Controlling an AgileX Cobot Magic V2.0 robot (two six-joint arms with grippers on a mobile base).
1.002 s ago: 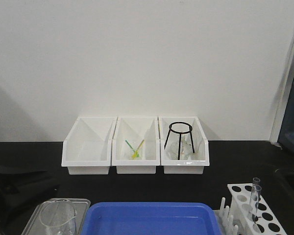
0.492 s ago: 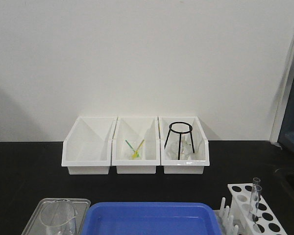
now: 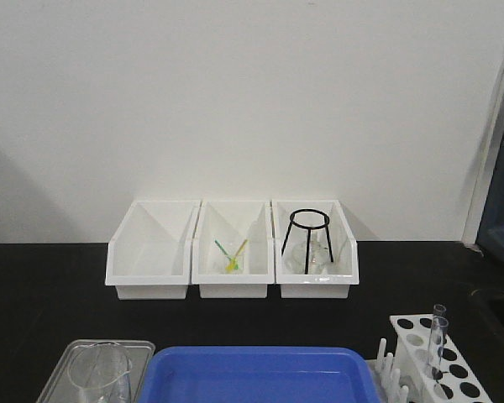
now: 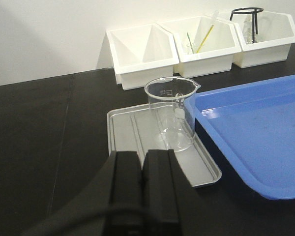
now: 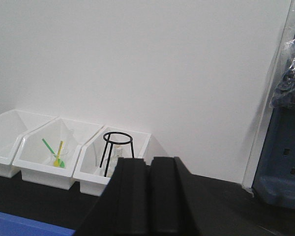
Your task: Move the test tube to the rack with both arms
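Note:
The white rack (image 3: 410, 332) stands at the bottom right of the front view, pegs on its left side. A slim clear test tube (image 3: 438, 337) stands upright in one of its holes, with a second tube top just behind it. Neither arm shows in the front view. In the left wrist view my left gripper (image 4: 144, 156) is shut with nothing between its fingers, raised well above the black table just in front of the grey tray (image 4: 132, 129). My right gripper (image 5: 148, 162) is shut and empty, raised and facing the bins; the rack is out of that view.
A clear beaker (image 4: 170, 113) stands on the grey tray beside the blue tray (image 4: 255, 128). Three white bins (image 3: 232, 252) line the back wall; the middle one holds green and yellow sticks, the right one a black ring stand (image 3: 307, 239).
A dark arm that showed at the lower left of the front view earlier has drawn back out of view. The tube and rack have not moved.

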